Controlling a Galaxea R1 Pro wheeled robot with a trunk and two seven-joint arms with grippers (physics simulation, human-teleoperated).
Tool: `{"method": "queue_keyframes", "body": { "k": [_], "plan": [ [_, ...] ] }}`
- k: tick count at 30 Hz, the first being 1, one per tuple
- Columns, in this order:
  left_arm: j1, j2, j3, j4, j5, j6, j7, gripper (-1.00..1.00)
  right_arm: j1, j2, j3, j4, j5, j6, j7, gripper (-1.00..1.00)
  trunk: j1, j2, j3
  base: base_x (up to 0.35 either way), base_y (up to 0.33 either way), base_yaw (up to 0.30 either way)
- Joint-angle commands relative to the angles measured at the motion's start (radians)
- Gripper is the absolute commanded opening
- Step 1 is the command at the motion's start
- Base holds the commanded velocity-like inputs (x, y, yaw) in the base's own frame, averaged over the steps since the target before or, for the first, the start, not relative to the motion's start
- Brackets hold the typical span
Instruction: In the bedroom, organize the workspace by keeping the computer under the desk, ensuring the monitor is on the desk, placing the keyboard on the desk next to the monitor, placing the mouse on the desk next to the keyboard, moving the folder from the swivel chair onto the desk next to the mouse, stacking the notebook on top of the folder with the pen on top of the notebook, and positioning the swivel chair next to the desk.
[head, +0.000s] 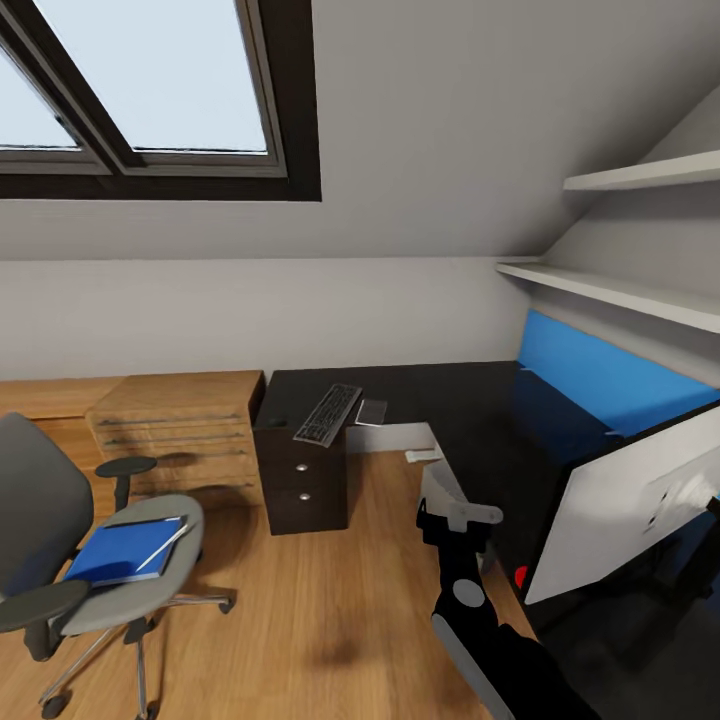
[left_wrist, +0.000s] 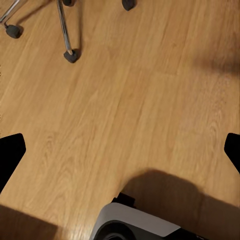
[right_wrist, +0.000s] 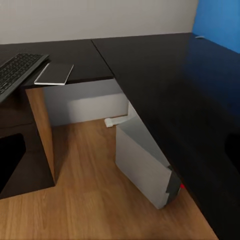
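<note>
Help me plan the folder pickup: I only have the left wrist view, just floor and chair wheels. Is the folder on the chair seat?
Observer: Yes. In the head view the blue folder lies flat on the seat of the swivel chair, with the pen lying on top of it.
Operator: What is on the desk already?
Observer: The keyboard sits at its left end, above the drawer unit, with the notebook just beside it.

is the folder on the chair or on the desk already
On the chair: the folder lies flat on the swivel chair seat, apart from the desk.
</note>
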Motion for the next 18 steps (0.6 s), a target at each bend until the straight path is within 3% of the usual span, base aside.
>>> {"method": "queue_keyframes", "body": {
  "k": [1, 18],
  "plan": [
    [0.0, 0.001, -0.006, -0.001, 0.011, -0.005, 0.006, 1.0, -0.001, -0.001, 0.003, -0.002, -0.003, 0.008, -0.007, 1.0, 0.001, -0.002, -0.002, 0.011, 0.001, -0.043],
    [0.0, 0.001, -0.006, -0.001, 0.01, -0.005, 0.005, 1.0, -0.002, -0.004, 0.0, -0.002, -0.003, 0.008, -0.007, 1.0, 0.001, -0.002, 0.015, 0.002, 0.0, -0.158]
  ]
}}
